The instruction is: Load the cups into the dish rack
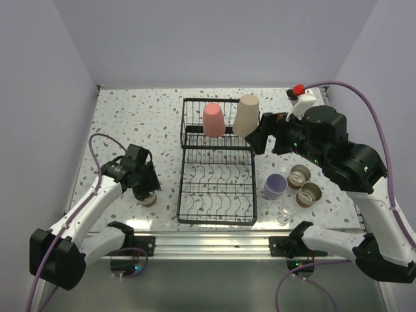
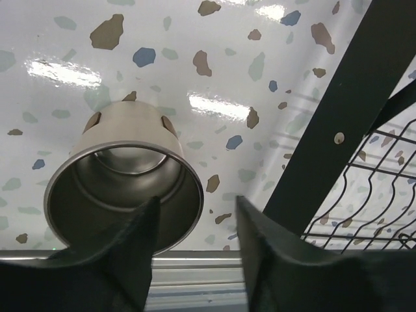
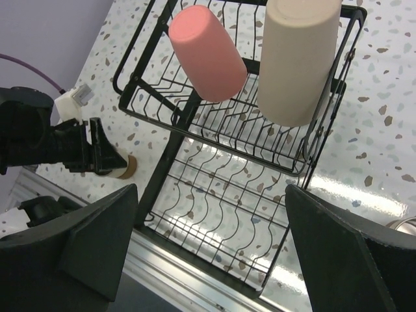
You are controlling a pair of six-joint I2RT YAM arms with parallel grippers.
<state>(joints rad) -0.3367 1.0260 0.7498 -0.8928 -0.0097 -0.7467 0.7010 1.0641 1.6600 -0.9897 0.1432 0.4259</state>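
The black wire dish rack (image 1: 184,170) stands mid-table. A pink cup (image 1: 214,120) and a tall beige cup (image 1: 247,115) rest upside down in its raised basket. A lavender cup (image 1: 275,186), two tan cups (image 1: 300,175) (image 1: 309,194) and a small clear glass (image 1: 283,214) stand right of the rack. Left of the rack, my left gripper (image 1: 147,192) is down over a third tan cup (image 2: 123,175). It is open: one finger reaches into the cup's mouth, the other stands apart outside the rim. My right gripper (image 3: 208,201) hangs wide open and empty beside the beige cup (image 3: 299,58).
A metal rail (image 1: 214,244) runs along the near table edge, close to the left cup. Grey walls close in the back and sides. A red-and-white fitting (image 1: 300,93) sits on my right arm's wrist. The rack's frame bar (image 2: 331,123) lies just right of my left gripper.
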